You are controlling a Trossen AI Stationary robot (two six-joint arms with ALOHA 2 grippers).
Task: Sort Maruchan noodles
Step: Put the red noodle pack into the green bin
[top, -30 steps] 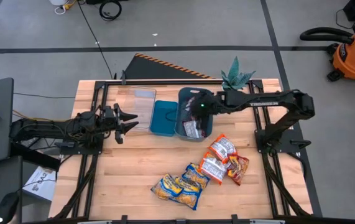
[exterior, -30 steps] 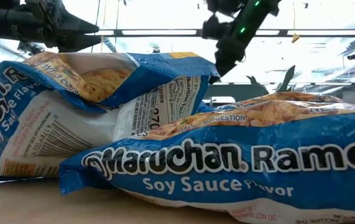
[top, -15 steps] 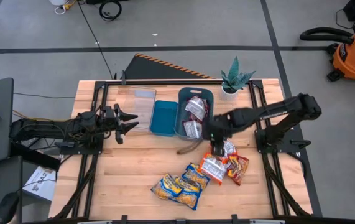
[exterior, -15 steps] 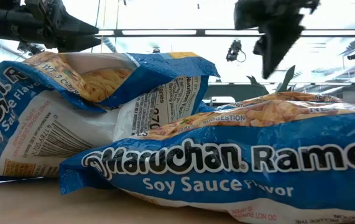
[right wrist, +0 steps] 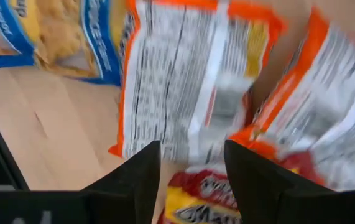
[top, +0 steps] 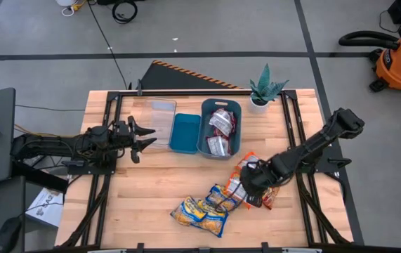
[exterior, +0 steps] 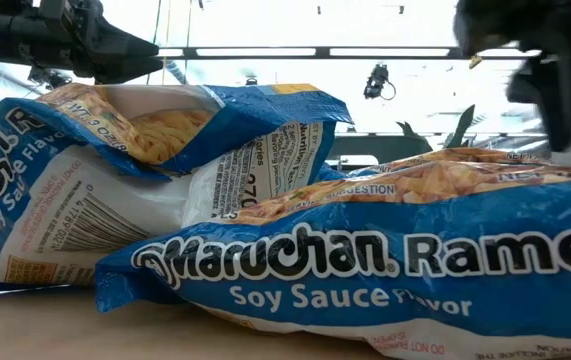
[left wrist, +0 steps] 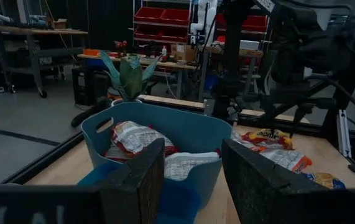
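Orange-and-white Maruchan packets (top: 237, 188) and a darker red one (top: 271, 196) lie flat in a cluster on the table's near right. Yellow-and-blue packets (top: 204, 211) lie nearer the near edge and fill the low view (exterior: 365, 260). Two more packets (top: 221, 123) rest inside the teal bin (top: 205, 133). My right gripper (top: 247, 184) is open, pointing down over the orange cluster. Its wrist view shows the fingers (right wrist: 193, 180) spread above an orange-and-white packet (right wrist: 183, 81) and a red one (right wrist: 211, 202). My left gripper (top: 144, 138) waits open, left of the bins.
A blue flat lid or tray (top: 184, 132) and a clear container (top: 162, 116) stand left of the teal bin. A small potted plant (top: 265, 88) sits at the far right. Bare wood lies between the bins and the packets and on the near left.
My right arm has swung from above the teal bin toward the table's near edge and somewhat to the right, and has come down over the orange packet cluster. Two packets now show uncovered in the bin. The left arm has kept still.
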